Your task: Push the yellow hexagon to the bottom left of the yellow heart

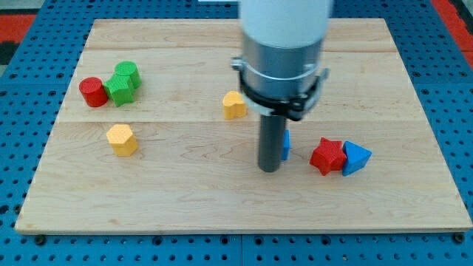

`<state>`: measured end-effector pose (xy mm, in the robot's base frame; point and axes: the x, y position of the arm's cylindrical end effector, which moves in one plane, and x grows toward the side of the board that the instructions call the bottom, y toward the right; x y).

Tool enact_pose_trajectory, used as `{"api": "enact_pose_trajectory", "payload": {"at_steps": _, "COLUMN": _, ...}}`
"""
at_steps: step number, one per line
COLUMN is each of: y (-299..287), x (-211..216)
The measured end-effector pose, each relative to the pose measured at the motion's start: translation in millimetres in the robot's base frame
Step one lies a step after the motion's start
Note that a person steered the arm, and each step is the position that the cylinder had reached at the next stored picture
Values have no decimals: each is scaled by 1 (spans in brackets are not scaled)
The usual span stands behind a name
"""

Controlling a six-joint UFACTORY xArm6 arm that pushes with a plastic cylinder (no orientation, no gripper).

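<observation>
The yellow hexagon (122, 139) lies on the wooden board at the view's left. The yellow heart (234, 105) lies near the board's middle, up and to the right of the hexagon. My tip (270, 168) rests on the board below and to the right of the heart, far to the right of the hexagon. It touches neither yellow block. A blue block (285, 143) is partly hidden right behind the rod.
A red cylinder (92, 91) and two green blocks (123, 83) cluster at the upper left. A red star-like block (327, 156) and a blue triangle (355, 158) sit together at the right. The wooden board (222, 207) lies on a blue pegboard.
</observation>
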<state>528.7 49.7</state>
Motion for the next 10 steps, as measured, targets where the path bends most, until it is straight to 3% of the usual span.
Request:
{"api": "enact_pose_trajectory", "payload": {"at_steps": 1, "y": -72, "x": 5}}
{"api": "enact_pose_trajectory", "payload": {"at_steps": 2, "y": -64, "x": -30}}
{"api": "enact_pose_trajectory", "payload": {"at_steps": 3, "y": 23, "x": -28}}
{"api": "enact_pose_trajectory", "payload": {"at_steps": 4, "y": 10, "x": -21}}
{"api": "enact_pose_trajectory", "payload": {"at_steps": 6, "y": -228, "x": -11}}
{"api": "enact_pose_trajectory", "payload": {"at_steps": 7, "y": -313, "x": -32}}
{"api": "enact_pose_trajectory", "payload": {"at_steps": 9, "y": -204, "x": -43}}
{"api": "enact_pose_trajectory", "payload": {"at_steps": 10, "y": -215, "x": -48}}
